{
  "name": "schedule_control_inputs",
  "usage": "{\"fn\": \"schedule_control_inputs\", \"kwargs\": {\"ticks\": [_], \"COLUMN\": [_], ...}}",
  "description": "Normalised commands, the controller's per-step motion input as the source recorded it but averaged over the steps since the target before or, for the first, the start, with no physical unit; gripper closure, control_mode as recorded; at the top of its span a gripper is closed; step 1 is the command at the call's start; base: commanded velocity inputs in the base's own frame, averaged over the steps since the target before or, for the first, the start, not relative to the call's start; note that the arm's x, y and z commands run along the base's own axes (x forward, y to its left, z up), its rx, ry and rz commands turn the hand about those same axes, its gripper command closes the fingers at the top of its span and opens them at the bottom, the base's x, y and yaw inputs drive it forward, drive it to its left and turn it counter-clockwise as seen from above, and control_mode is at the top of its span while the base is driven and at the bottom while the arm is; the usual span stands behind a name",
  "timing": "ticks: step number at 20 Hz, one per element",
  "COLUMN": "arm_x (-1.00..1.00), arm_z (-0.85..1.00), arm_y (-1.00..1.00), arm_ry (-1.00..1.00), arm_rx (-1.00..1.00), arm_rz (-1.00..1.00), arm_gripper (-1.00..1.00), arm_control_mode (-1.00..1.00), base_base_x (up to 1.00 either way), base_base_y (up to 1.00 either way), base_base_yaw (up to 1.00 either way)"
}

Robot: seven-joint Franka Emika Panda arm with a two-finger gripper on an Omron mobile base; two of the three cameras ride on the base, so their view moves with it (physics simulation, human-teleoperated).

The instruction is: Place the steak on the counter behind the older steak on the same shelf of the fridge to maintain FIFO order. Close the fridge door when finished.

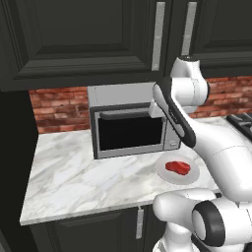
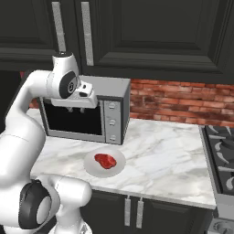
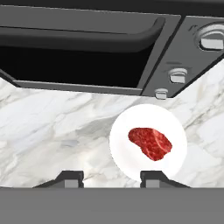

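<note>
The steak [image 3: 150, 143] lay flat in the middle of a round white plate [image 3: 175, 127] on the bench [image 1: 74, 177], just in front of the microwave [image 1: 130, 125]; in the hand view it sat ahead of the end effector [image 3: 111, 177] and toward its right-hand fingertip, with clear space between meat and tips; the end effector hung above the bench, up by the microwave's front, well off the plate; its fingers [image 3: 153, 177] were wide apart with nothing between them. One steak was to be counted, glossy red and irregular in outline; one plate, holding that steak and nothing else; one microwave, its dark door shut, with three round knobs [image 2: 112, 121] down its right-hand panel. In the base views the plate stood near the front edge of the marble bench, right of the microwave's middle; a brick wall [image 2: 173, 100] ran behind, dark cupboards [image 2: 151, 32] above, and a stove [image 2: 221, 155] stood at the far right.
</note>
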Motion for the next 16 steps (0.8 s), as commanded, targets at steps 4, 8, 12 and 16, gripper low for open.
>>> {"fn": "schedule_control_inputs", "kwargs": {"ticks": [4,8,12,16], "arm_x": [-0.02,-0.22,-0.52,-0.18], "arm_z": [-0.09,-0.70,-0.99,-1.00], "arm_y": [0.02,-0.19,-0.56,-0.66], "arm_ry": [0.00,-0.11,-0.18,-0.03], "arm_rx": [0.00,-0.01,-0.06,-0.13], "arm_rz": [0.00,0.00,0.00,0.03], "arm_gripper": [-1.00,-1.00,-1.00,-1.00], "arm_control_mode": [-1.00,-1.00,-1.00,-1.00], "base_base_x": [0.00,0.00,0.00,0.00], "base_base_y": [0.00,0.00,0.00,0.00], "base_base_yaw": [0.00,0.00,0.00,0.00]}}
